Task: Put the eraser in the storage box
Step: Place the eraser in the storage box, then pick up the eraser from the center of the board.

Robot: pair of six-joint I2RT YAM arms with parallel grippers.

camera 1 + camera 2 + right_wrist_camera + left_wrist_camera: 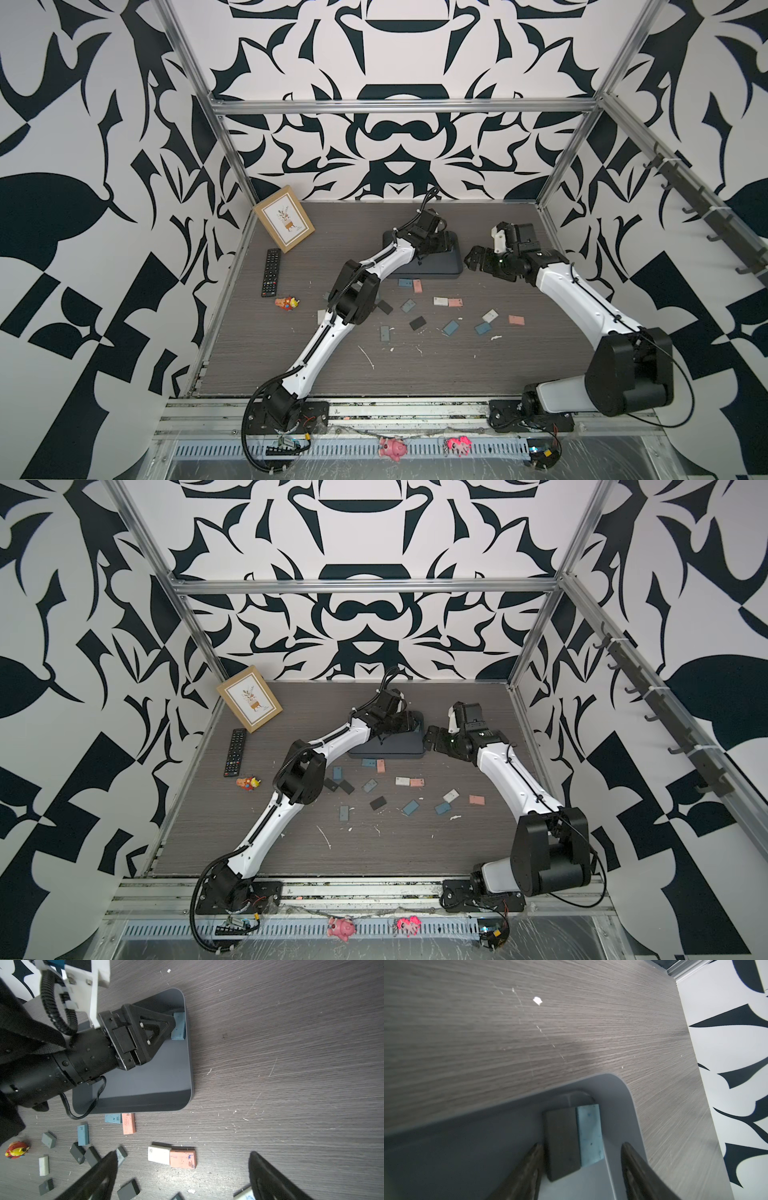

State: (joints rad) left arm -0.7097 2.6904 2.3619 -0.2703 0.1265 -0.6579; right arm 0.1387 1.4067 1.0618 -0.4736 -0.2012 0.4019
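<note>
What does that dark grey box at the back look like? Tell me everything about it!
The storage box is a shallow, dark grey tray with rounded corners and a low rim, smooth like plastic. It lies flat on the wooden table, toward the back. A blue eraser sits in one corner against its wall, with the left gripper open over it.

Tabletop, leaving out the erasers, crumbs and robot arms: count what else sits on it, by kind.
picture frame: 1
remote control: 1
toy figure: 1
storage box: 1
Total: 4
</note>
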